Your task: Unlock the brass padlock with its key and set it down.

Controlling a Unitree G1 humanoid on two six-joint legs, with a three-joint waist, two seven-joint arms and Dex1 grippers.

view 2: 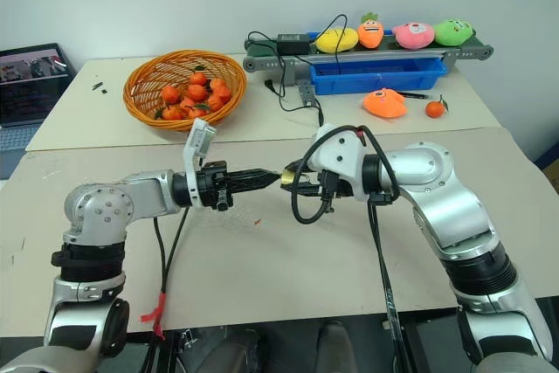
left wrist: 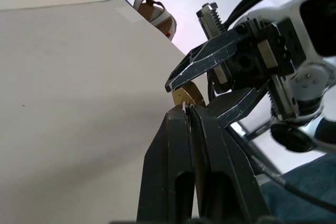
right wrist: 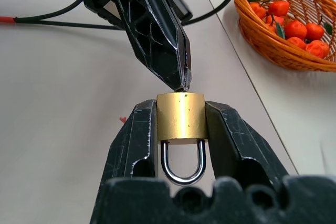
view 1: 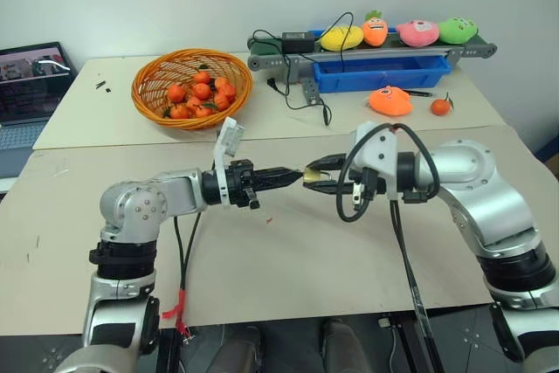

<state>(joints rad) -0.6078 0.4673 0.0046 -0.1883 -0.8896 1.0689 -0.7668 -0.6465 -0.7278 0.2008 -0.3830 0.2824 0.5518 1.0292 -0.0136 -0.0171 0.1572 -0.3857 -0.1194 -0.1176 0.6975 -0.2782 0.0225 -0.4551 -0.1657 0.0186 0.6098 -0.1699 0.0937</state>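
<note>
Right gripper (right wrist: pixel 181 124) grasps the brass padlock (right wrist: pixel 181 115) above the table (view 1: pixel 288 259), shackle toward its wrist. Left gripper (right wrist: pixel 181 80), clenched on the key (left wrist: pixel 185 107), meets the padlock's base.

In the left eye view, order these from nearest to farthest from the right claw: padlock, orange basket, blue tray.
1. Padlock: held in the right claw, mid-table.
2. Blue tray: behind the claw, at the back.
3. Orange basket: far back-left.

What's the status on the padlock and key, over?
Right hand clamped on brass padlock, shackle closed. Left hand shut on key, tip at padlock's base. Both held above table; nothing in the way.
</note>
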